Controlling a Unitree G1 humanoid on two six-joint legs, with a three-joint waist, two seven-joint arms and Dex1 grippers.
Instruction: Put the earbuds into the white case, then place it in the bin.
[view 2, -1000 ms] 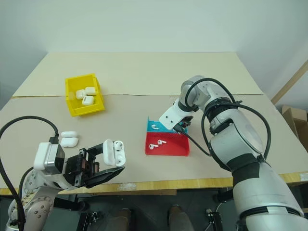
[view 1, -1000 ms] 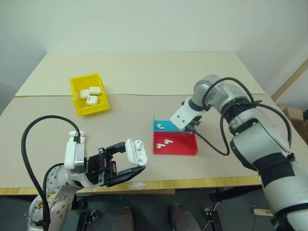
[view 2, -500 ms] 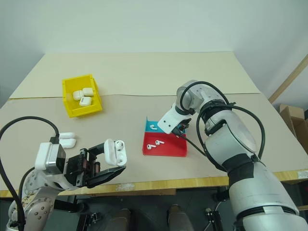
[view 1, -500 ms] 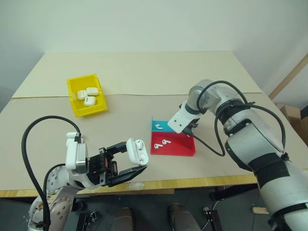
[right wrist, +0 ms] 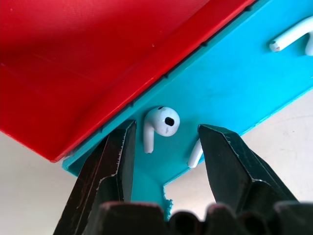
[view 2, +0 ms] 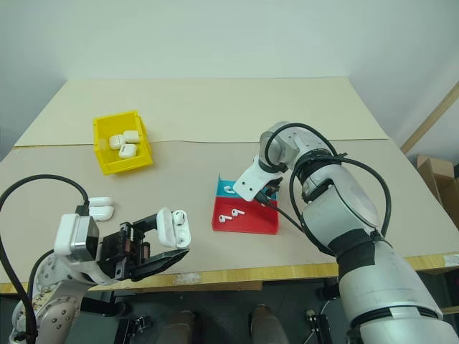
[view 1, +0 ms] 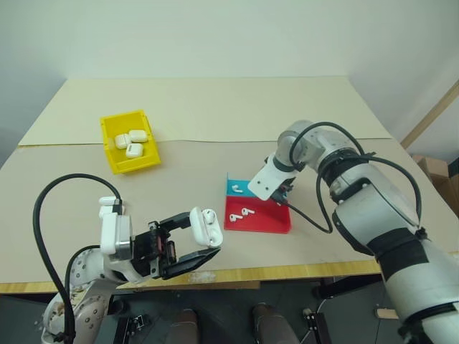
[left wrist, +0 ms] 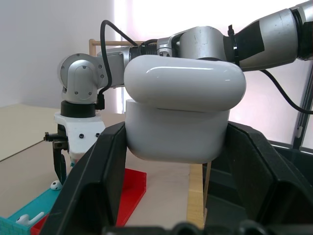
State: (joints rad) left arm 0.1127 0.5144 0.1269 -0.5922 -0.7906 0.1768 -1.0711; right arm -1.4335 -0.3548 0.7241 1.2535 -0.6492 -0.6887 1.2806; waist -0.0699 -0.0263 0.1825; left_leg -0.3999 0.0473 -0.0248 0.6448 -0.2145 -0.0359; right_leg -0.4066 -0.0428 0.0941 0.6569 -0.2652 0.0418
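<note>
My left gripper [view 1: 200, 240] is shut on the white case [view 1: 203, 225] and holds it just above the table's front edge, with the lid flipped up. In the left wrist view the case [left wrist: 183, 112] sits between both black fingers. My right gripper [view 1: 282, 192] points down into the blue half of the tray [view 1: 242, 185]. Its jaws stand open on either side of one of the earbuds [right wrist: 161, 122], not touching it. A second earbud [right wrist: 293, 36] lies farther along the blue floor. Two more earbuds [view 1: 242, 213] rest in the red half [view 1: 265, 221]. The yellow bin [view 1: 111, 154] stands at the far left.
Three white cases [view 1: 133, 141] lie inside the yellow bin. Two further cases [view 2: 100, 206] sit on the table by my left arm. A seam in the tabletop [view 1: 215, 140] runs across beneath the bin. The table's right edge is near my right arm.
</note>
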